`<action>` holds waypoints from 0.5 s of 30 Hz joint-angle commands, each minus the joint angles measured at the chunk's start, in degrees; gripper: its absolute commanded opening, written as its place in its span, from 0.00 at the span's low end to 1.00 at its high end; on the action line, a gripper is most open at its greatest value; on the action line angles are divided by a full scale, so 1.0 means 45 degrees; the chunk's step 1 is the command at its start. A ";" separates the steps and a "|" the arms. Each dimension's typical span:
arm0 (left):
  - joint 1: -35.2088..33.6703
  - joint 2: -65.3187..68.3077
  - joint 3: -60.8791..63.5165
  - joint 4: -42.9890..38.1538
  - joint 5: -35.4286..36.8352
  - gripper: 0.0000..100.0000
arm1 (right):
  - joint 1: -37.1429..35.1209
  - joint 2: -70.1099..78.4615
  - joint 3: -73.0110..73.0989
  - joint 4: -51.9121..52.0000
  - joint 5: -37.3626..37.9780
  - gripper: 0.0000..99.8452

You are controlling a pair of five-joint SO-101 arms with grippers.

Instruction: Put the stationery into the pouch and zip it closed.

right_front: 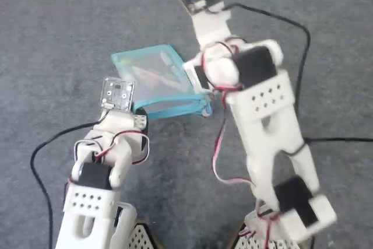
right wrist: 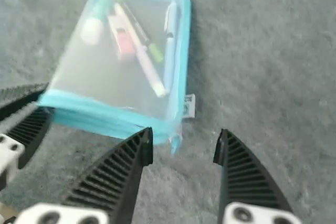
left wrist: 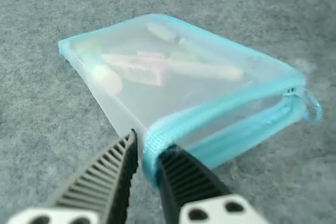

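On the bench (right_front: 70,39), the left claw (left wrist: 144,163) clamps the near-left corner of the pouch (left wrist: 178,77), stationery (right wrist: 136,40) inside; the zip edge runs rightward to its pull (right wrist: 176,142), just beside the spread-open right claw (right wrist: 186,131), the farther arm.

My counter (right_front: 52,39) is covered all over in a grey, felt-like cloth that runs back to a pale strip well beyond the pouch. The pouch (right_front: 152,80), clear with a turquoise border, is held with its near edge raised off that cloth around the middle, its thick zip edge on the side facing my arms. Nearer than the pouch, one black cable (right_front: 36,161) curls across the cloth to its left, and another black cable (right_front: 341,140) runs from the right arm off to its right.
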 commanded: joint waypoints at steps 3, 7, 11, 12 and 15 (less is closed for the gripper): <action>0.0039 -0.4142 0.0068 0.1661 -0.0586 0.01 | 0.0186 -0.4503 0.8869 -0.4757 0.0391 0.20; 0.0039 -0.5919 0.0811 0.1739 -0.0781 0.01 | 0.0088 -0.6242 1.4007 -0.8234 0.0352 0.20; 0.0039 -0.5509 0.0791 0.1641 -0.0742 0.01 | 0.0088 -0.6769 1.5746 -0.8742 0.0391 0.20; 0.0039 -0.5216 0.0713 0.1465 -0.0703 0.01 | 0.0088 -0.6808 1.5883 -0.8547 0.0391 0.20; -0.0430 -0.4122 0.0361 0.0899 -0.0313 0.01 | 0.0049 -0.6886 1.6234 -0.8391 0.0332 0.20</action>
